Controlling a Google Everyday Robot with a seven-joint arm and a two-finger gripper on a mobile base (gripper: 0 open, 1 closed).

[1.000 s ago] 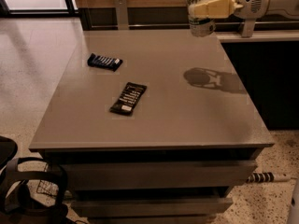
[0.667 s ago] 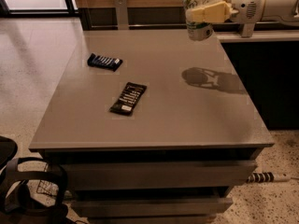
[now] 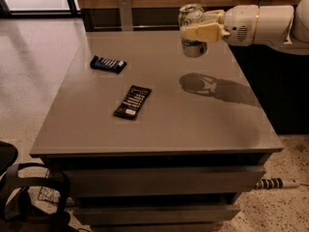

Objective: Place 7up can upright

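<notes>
The 7up can [image 3: 191, 19] is a silvery can with a green-and-white label, held upright in the air above the far right part of the grey table [image 3: 159, 124]. My gripper [image 3: 197, 31] reaches in from the right on a white arm and is shut on the can's middle. The can's shadow [image 3: 195, 83] lies on the tabletop below and in front of it, so the can is clear of the surface.
Two flat dark snack bars lie on the table: one [image 3: 108, 64] at the far left, one [image 3: 133, 101] near the middle. Drawers [image 3: 159, 180] run under the tabletop. A dark counter [image 3: 280, 81] stands to the right, a black object [image 3: 29, 197] at the lower left.
The gripper with the can has moved a little left and down toward the table. The can stays upright in its grasp. The snack bars have not moved.
</notes>
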